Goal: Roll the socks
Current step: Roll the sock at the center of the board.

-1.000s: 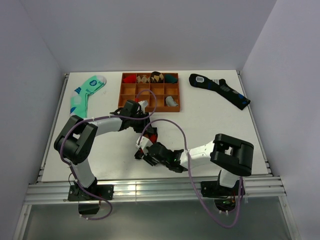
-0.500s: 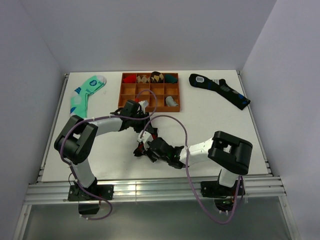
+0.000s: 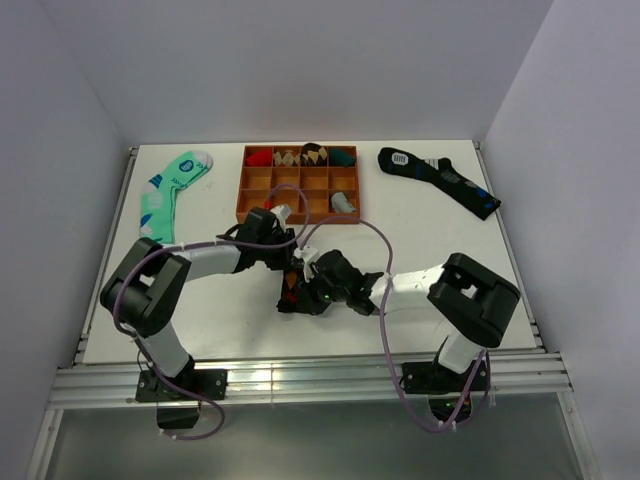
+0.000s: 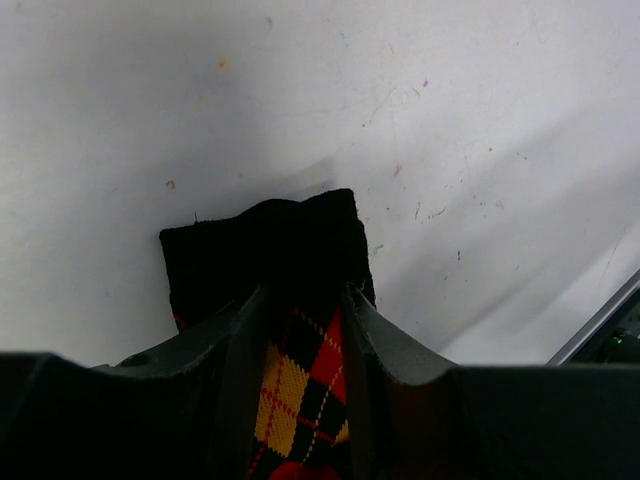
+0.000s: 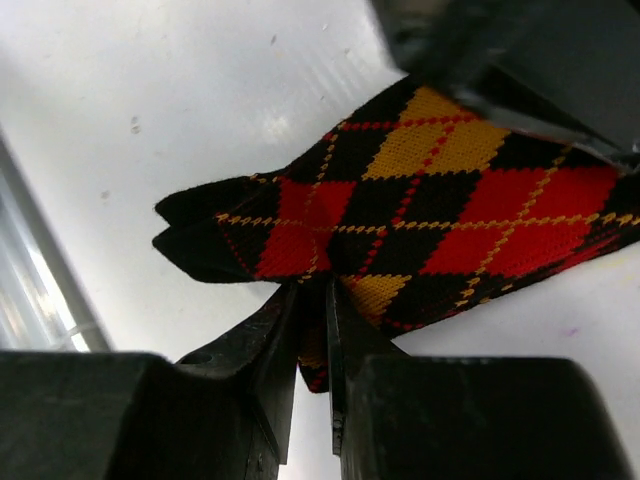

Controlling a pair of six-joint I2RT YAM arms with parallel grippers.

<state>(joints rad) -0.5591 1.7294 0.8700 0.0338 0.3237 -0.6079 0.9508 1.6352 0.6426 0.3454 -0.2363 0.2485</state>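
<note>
one argyle sock (image 5: 420, 200) — two hands (image 4: 303, 300) (image 5: 312, 290)

- A white table (image 3: 450, 225) fills the middle of the top view, its surface matte and plain.
- A pale grey back wall (image 3: 300, 70) rises at 12 o'clock, bare and evenly lit.
- A left wall (image 3: 50, 200) at 9 o'clock and a right wall (image 3: 590, 180) at 3 o'clock close in the sides, both the same pale grey.
- Aluminium rails (image 3: 320, 385) run along the table's edge at 6 o'clock; thinner metal strips border its sides.
- Below the rails, at 6 o'clock, lies a dull grey floor (image 3: 300, 445).
- Light is soft and diffuse, and shadows on the tabletop are faint.
- Up close, the tabletop shows small specks and fine scuffs.
</note>
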